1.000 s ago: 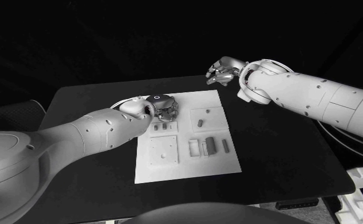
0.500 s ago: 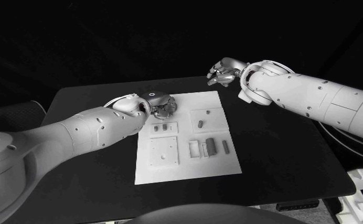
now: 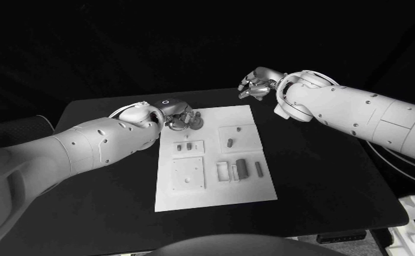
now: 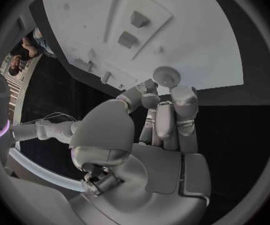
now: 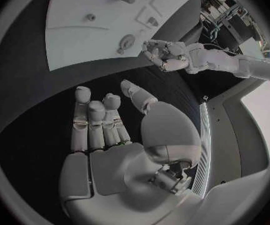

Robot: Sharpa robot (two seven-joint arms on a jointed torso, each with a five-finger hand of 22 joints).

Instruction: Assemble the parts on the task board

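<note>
The white task board (image 3: 216, 184) lies in the middle of the black table. My left hand (image 3: 180, 118) hovers at its far left corner and pinches a small round toothed part (image 4: 166, 76) at its fingertips; the right wrist view shows that part (image 5: 127, 41) tilted just off the board (image 5: 84, 40). Two small parts (image 3: 183, 145) stand in a left square, two parts (image 3: 229, 142) in a right square, and long parts (image 3: 241, 167) lie nearer me. My right hand (image 3: 258, 84) hangs beyond the far right corner, fingers stretched out, holding nothing.
Bare black tabletop (image 3: 328, 172) surrounds the board on all sides. A blank square plate (image 3: 186, 174) with small holes sits on the board's near left part. The table's front edge (image 3: 259, 237) runs close to me.
My left hand has drawn back a little from just beyond the board's upper left square toward the far left corner, and the round part shows at its fingertips. The right hand has barely moved.
</note>
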